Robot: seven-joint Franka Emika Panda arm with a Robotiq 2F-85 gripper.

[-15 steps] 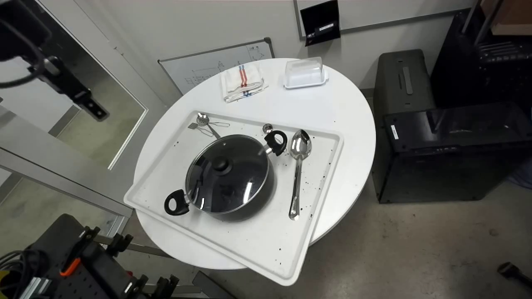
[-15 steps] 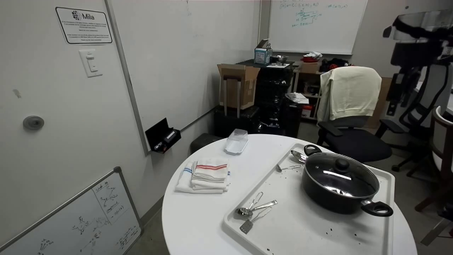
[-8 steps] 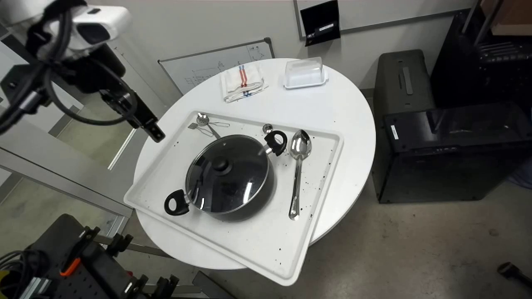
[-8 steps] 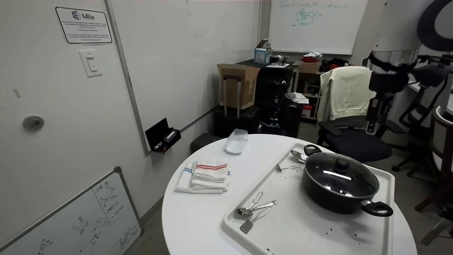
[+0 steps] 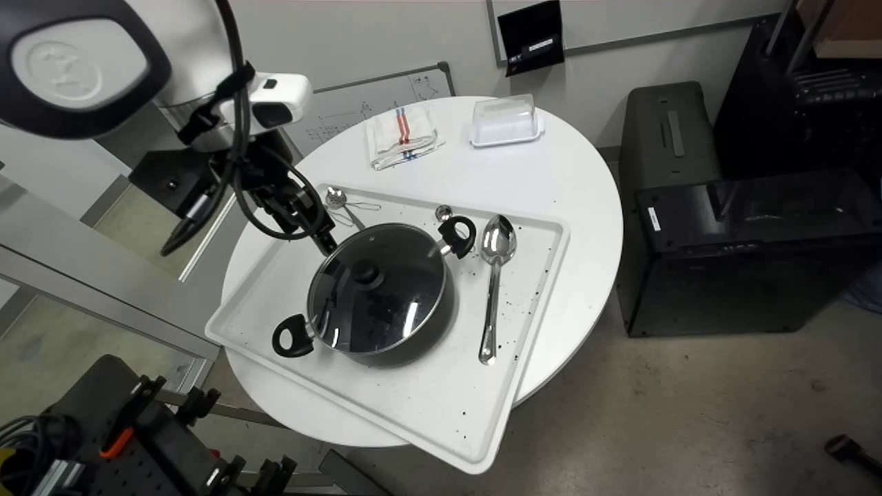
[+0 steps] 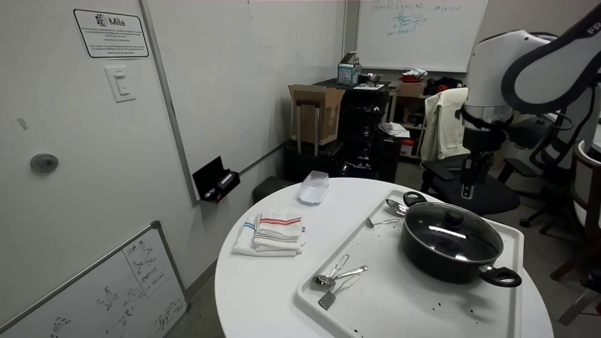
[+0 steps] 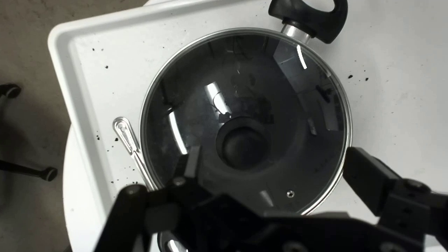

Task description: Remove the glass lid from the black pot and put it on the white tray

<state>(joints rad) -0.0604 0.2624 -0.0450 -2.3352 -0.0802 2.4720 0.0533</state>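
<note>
The glass lid [image 5: 389,313] rests on the black pot [image 5: 434,329] with its dark knob up; both show in an exterior view, as do the lid [image 6: 441,225] and pot [image 6: 425,253] in another exterior view. The pot stands on the white tray [image 5: 441,403]. In the wrist view the lid [image 7: 280,77] fills the middle and hides the pot's body; a pot handle [image 7: 316,19] and the tray [image 7: 115,91] show. My gripper [image 7: 273,152] is open and empty, above the lid's edge and apart from it. The knob lies between the fingers in the picture, nearer the left finger.
A large spoon [image 5: 493,289] lies on the tray beside the pot. Small utensils [image 5: 339,201] lie at the tray's back edge. Folded towels [image 5: 403,134] and a small white dish with a clear cover [image 5: 506,124] sit on the round white table [image 5: 586,200].
The arm and gripper have come in over the tray, moving rightward and down toward the pot in an exterior view. The lid, pot, tray and utensils have not moved.
</note>
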